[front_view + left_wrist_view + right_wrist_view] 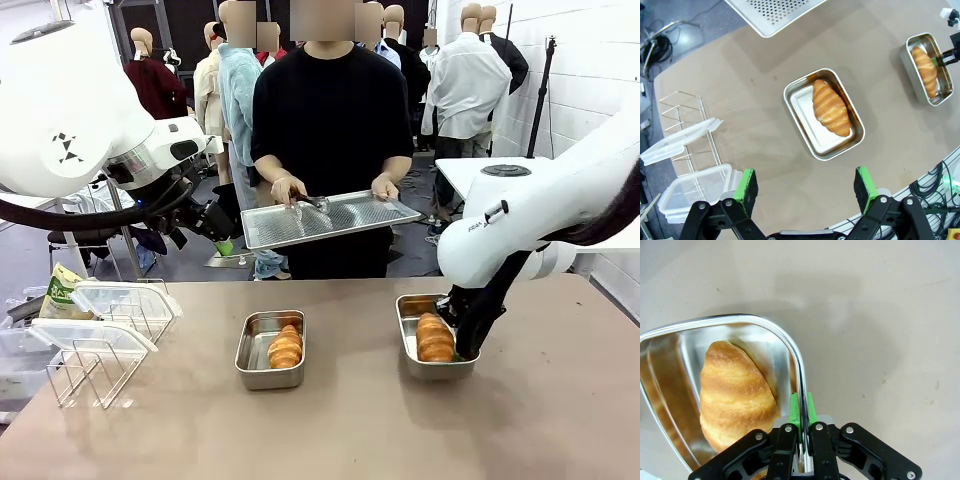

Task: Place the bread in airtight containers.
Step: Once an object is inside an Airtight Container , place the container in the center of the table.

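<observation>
Two steel airtight containers stand on the table, each holding one bread roll. The left container (249,352) holds a golden roll (285,348); the right container (407,340) holds another roll (434,337). My right gripper (462,335) is shut on the right container's right-hand rim; in the right wrist view its green pads (801,410) pinch the rim (786,344) beside the roll (735,390). My left gripper (215,225) hangs open high above the table; in its wrist view it (805,182) looks down on the left container (794,100) and its roll (830,107).
Two clear lids (125,298) (90,335) rest on a wire rack (85,378) at the table's left. A yellow-green snack bag (62,290) lies behind them. A person across the table holds a perforated metal tray (330,218) in both hands above the far edge.
</observation>
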Robot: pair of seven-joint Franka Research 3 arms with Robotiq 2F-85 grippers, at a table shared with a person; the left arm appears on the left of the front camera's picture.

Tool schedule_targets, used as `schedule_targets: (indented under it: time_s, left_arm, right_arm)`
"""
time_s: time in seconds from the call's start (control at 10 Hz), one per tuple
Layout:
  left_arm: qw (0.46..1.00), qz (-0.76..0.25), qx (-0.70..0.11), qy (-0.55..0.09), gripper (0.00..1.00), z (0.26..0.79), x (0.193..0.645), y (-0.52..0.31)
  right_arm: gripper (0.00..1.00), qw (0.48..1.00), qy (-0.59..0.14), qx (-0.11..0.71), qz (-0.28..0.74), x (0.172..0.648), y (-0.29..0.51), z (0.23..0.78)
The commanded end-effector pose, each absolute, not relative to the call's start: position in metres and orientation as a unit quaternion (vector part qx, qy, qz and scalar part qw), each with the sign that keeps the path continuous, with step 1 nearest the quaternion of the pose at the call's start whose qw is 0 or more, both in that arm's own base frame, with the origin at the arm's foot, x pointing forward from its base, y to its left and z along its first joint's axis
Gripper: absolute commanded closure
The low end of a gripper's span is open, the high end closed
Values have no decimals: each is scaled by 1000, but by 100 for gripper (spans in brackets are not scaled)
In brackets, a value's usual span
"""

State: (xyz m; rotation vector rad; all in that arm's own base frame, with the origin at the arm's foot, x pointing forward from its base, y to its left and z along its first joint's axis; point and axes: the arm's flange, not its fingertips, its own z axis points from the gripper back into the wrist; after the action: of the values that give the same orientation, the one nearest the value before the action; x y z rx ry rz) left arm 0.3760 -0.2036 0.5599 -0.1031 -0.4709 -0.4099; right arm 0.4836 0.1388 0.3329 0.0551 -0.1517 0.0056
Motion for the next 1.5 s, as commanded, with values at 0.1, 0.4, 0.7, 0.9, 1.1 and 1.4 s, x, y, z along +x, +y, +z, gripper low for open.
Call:
schedule_targets:
  time_s: [0.1,0.4,0.7,0.9,1.1,1.4]
  left_arm:
    - [951,-202,-50,-230,0,560,376,-203]
    - [951,-202,-50,-230,0,560,376,-203]
    - [951,-202,-50,-230,0,560,376,-203]
    - [951,-202,-50,-230,0,560,376,-203]
    - [951,-202,-50,-230,0,560,376,-203]
    - [951,-202,-50,-230,0,560,376,-203]
  right_arm:
    - [100,997,-51,49,-3,505,144,330]
    - [100,999,-31,44,0,514,146,320]
    - [91,999,-19,43,-9,517,145,319]
    - [59,999,-21,38,-10,518,146,321]
    - [25,999,-22,34,-8,517,148,324]
    - [0,999,-25,25,-8,515,148,333]
